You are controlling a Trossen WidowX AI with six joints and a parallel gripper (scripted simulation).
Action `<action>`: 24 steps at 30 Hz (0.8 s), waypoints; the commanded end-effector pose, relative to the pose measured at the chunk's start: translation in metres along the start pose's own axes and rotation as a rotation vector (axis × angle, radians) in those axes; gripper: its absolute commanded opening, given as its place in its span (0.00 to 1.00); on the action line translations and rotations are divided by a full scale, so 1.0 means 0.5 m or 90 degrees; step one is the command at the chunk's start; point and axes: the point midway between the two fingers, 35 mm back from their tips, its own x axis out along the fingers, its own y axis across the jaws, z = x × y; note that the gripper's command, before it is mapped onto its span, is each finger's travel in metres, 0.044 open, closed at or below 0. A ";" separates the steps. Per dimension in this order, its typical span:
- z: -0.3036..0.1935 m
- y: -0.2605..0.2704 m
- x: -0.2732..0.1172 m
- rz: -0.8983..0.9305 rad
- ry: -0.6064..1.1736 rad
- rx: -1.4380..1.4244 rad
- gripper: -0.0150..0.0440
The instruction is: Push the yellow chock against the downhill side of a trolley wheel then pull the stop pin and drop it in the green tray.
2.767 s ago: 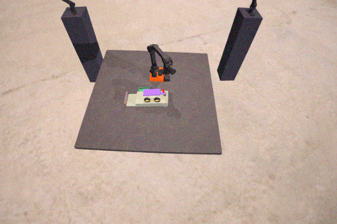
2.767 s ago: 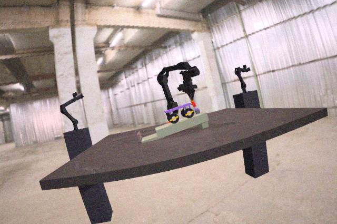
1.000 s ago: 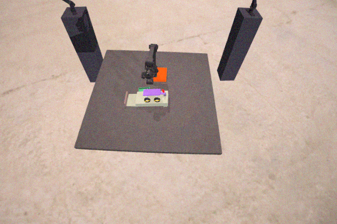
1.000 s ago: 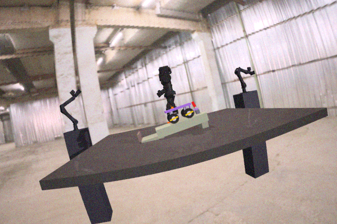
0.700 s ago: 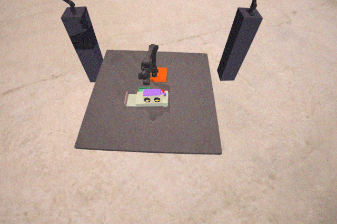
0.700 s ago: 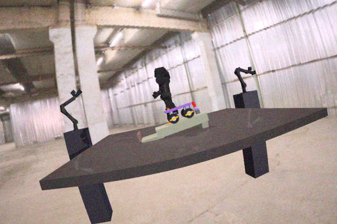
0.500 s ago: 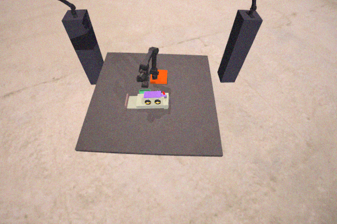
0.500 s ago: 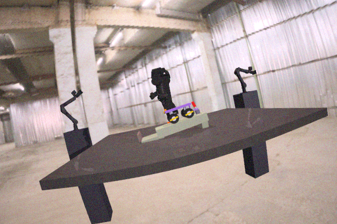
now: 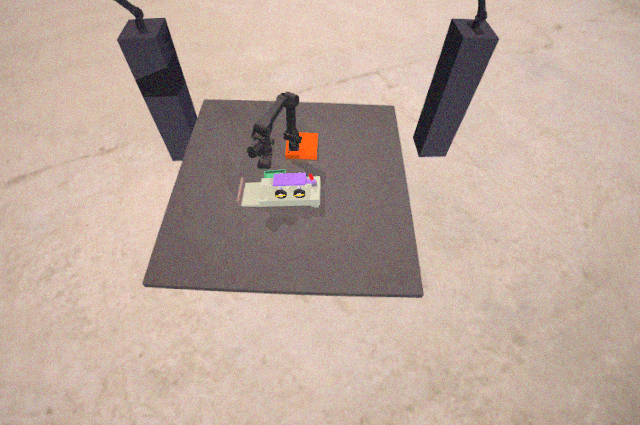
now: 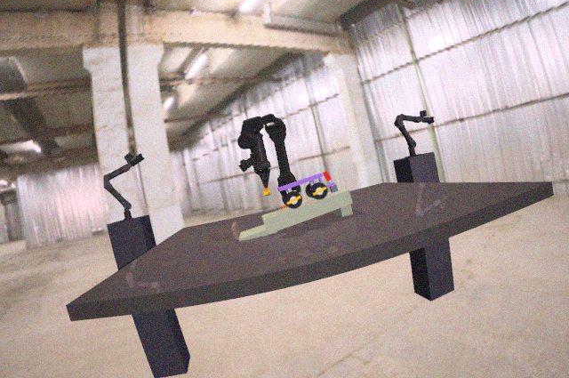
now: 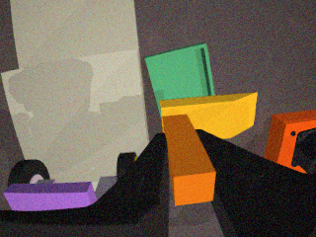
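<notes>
My gripper (image 9: 264, 165) (image 10: 266, 184) (image 11: 179, 139) is shut on the orange handle of the yellow chock (image 10: 267, 191) (image 11: 212, 117). It holds the chock in the air, on the tray side of the ramp (image 9: 251, 195) (image 10: 308, 215) (image 11: 74, 35). The chock's black base is hidden. The purple trolley (image 9: 289, 179) (image 10: 300, 181) (image 11: 49, 198) stands on the ramp's upper section, with no chock at its wheels. The red-headed stop pin (image 9: 311, 176) (image 10: 326, 176) is in place at its uphill end. The green tray (image 9: 275, 171) (image 11: 173, 76) lies beside the ramp.
My arm's orange base plate (image 9: 309, 145) (image 11: 276, 143) is behind the ramp. A pinkish upright strip (image 9: 240, 189) (image 10: 235, 229) stands at the ramp's low end. Two other arms stand on dark pillars (image 9: 155, 61) (image 9: 465, 79) beyond the table.
</notes>
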 end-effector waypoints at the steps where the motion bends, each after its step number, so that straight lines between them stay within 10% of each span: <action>1: 0.035 0.011 -0.002 0.006 -0.002 -0.002 0.25; 24: 0.067 0.021 -0.003 -0.008 0.022 0.364 0.25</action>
